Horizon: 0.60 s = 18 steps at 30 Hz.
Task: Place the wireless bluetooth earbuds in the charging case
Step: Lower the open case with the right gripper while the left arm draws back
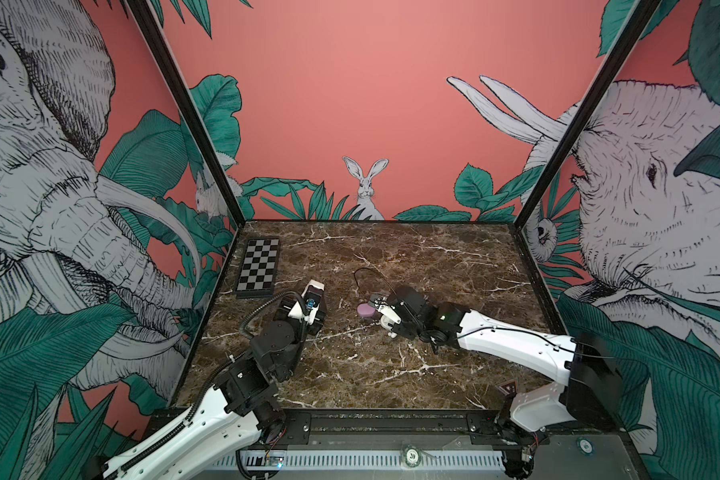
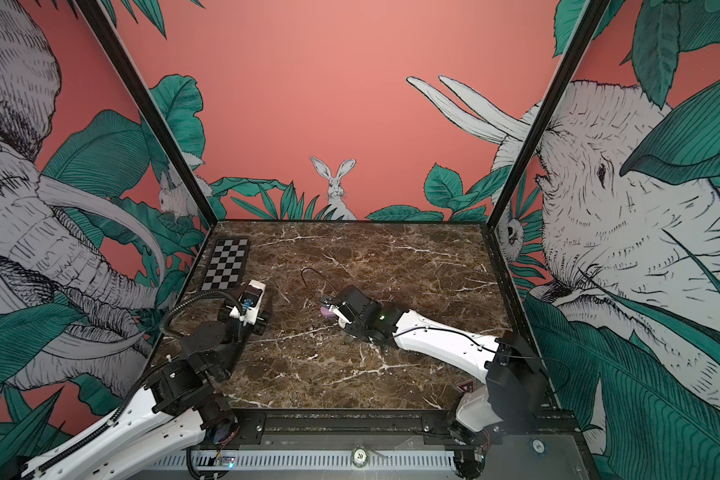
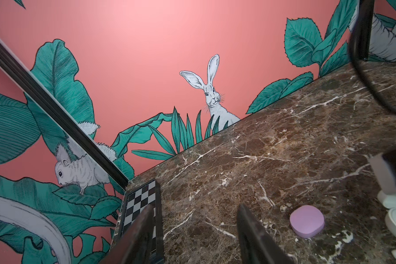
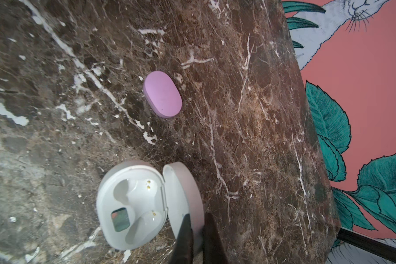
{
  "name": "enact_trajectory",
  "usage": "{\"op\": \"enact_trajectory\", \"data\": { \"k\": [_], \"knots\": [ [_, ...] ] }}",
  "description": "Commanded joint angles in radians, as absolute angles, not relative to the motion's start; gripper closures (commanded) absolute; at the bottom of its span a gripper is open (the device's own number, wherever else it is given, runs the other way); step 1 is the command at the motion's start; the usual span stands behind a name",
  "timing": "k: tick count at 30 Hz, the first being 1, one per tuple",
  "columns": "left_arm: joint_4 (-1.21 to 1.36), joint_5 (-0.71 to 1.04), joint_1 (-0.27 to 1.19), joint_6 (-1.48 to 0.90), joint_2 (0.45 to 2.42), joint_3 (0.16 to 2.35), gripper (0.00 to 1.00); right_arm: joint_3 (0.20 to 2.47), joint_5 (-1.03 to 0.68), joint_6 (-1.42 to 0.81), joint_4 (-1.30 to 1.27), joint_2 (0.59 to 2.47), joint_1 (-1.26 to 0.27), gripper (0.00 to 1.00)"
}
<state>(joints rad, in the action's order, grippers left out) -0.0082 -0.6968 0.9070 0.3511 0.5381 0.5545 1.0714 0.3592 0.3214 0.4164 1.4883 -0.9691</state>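
White charging case point(image 4: 135, 201) in right hand point(image 4: 197, 216)

1 lilac case point(image 4: 162, 97), 1 white case point(image 4: 135, 201) — and 1 checkerboard point(image 1: 258, 268).

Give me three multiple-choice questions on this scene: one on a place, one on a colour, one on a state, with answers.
1. Where is the checkerboard?
A) at the table's near edge
B) in its far left corner
C) in its middle

2. What colour is the closed case?
A) lilac
B) green
C) black

3. What state is the white case in?
A) shut
B) open, both sockets empty
C) open, buds seated

Answers: 1 B, it lies by the back and left walls; 2 A, the right wrist view shows it lilac; 3 B, lid up, sockets bare.
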Motion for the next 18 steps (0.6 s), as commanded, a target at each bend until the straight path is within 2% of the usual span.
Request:
{"op": "enact_trajectory", "data": {
  "k": [1,18],
  "knots": [
    [0.018,-0.731,0.904,0.361,0.535,0.546,0.41,1.105,0.396,0.389,0.368,1.521,-0.942,0.96],
    [0.017,-0.735,0.904,0.367,0.535,0.544,0.42,1.197,0.435,0.526,0.388,1.729,-0.874,0.98]
  ]
}}
